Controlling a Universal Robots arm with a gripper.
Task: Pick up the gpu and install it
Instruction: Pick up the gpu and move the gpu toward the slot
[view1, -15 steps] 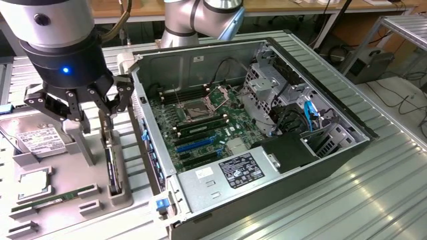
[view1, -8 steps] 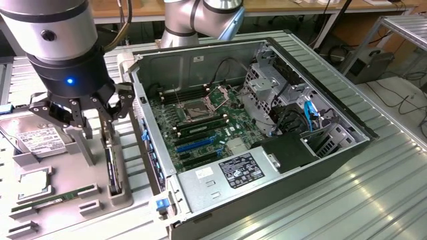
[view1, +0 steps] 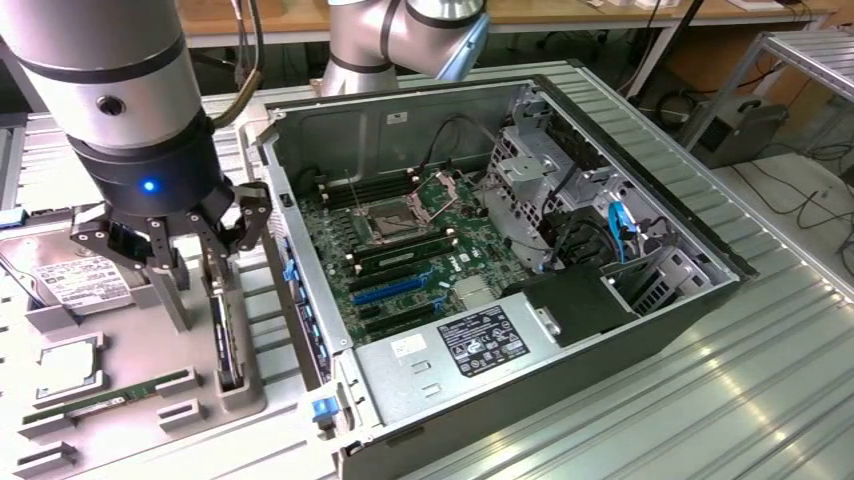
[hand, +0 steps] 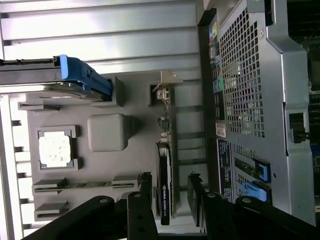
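1. The gripper (view1: 198, 305) hangs low over the grey tray (view1: 134, 420) on the worktop (view1: 694, 400), at the exterior view's left.
2. The gpu (hand: 164, 200) stands on its edge in a slot of that tray. It is just beside the pc case (view1: 534, 250), outside it.
3. The fingers (hand: 145, 187) are wide apart, one on each side of the gpu w/ a gap, not squeezing it.
4. Also in the tray: a hard drive (view1: 74, 280), a square chip (view1: 67, 365) & a long green memory stick (view1: 114, 397).
5. The pc case lies open, its board (view1: 400, 250) facing up.
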